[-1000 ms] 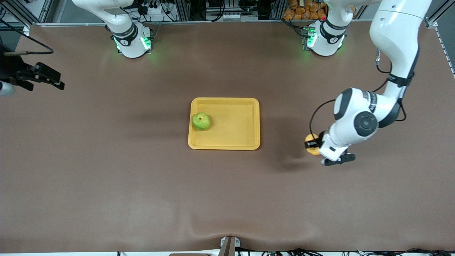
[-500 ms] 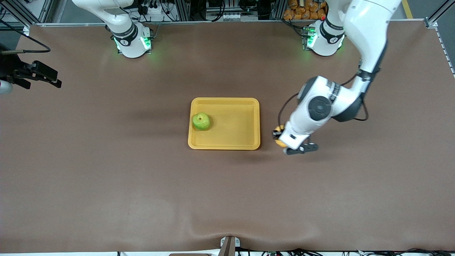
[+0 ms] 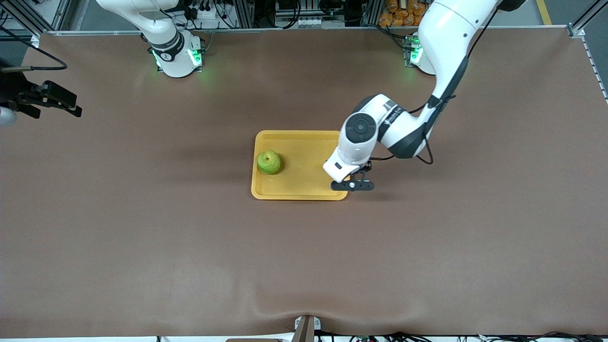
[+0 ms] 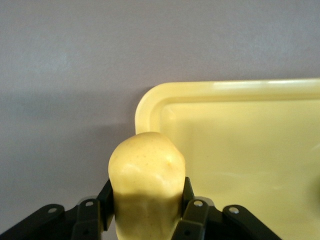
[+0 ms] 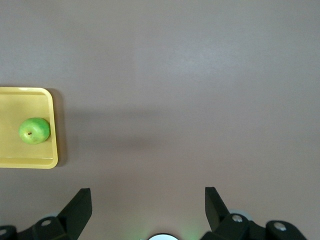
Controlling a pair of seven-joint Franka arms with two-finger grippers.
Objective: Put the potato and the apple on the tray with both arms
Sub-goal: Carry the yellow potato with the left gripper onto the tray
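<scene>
Now the potato point(image 4: 146, 185) sits clamped in the left gripper point(image 4: 145, 212), over the tray's point(image 3: 299, 193) corner rim at the left arm's end; released here, it could strike the rim and roll onto the table point(image 3: 427, 247). The apple point(image 3: 269, 162) lies in the tray. The right gripper point(image 5: 147, 202) waits open, well apart.

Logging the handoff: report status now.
Left end effector shut on lumpy yellow potato, over yellow plastic tray corner. Right end effector open, waiting. Green apple in tray. Nothing blocking.
</scene>
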